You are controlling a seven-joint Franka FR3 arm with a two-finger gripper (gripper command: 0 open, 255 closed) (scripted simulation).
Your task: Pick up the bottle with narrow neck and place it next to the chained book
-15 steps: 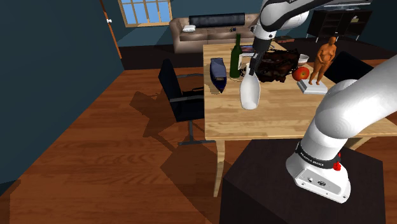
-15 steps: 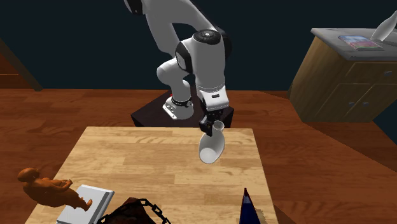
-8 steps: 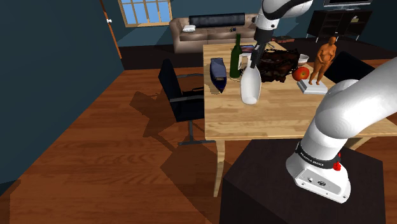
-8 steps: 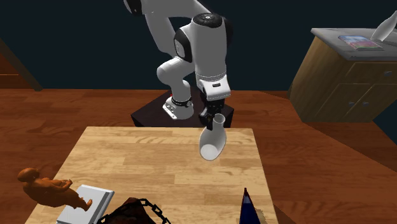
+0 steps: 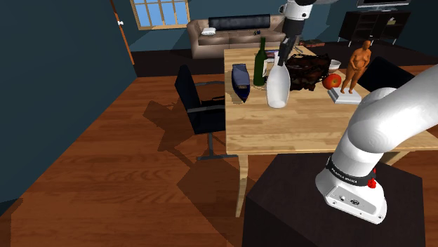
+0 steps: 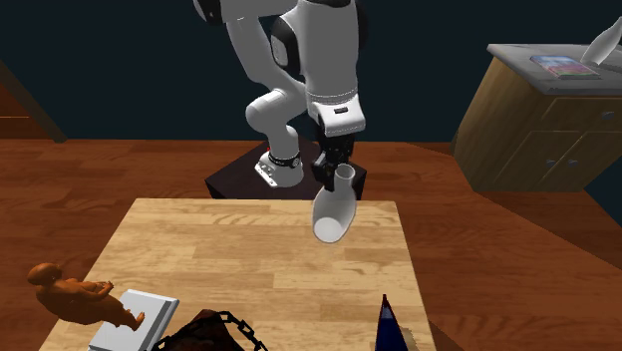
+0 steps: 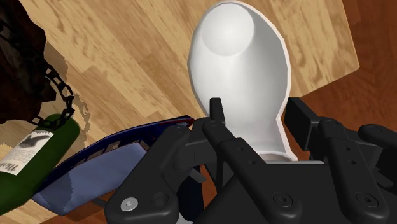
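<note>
One hand (image 6: pixel 335 176) clasps the white bottle (image 6: pixel 332 214) over a wooden table (image 6: pixel 219 249), plank floor (image 5: pixel 105 182).

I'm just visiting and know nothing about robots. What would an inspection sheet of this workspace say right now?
Surface: wooden table, standing on a wooden floor.
Job's things: white bottle, held by its neck, tilted, seemingly off the table; chained book, dark, at the table's far end.
Clutter: green bottle, blue pointed object, red fruit, orange figurine on a white block.
Pincer: pincer shut on the white bottle.
Cables: nothing seen.
Surroundings: black chair, sofa, window, wooden cabinet.
</note>
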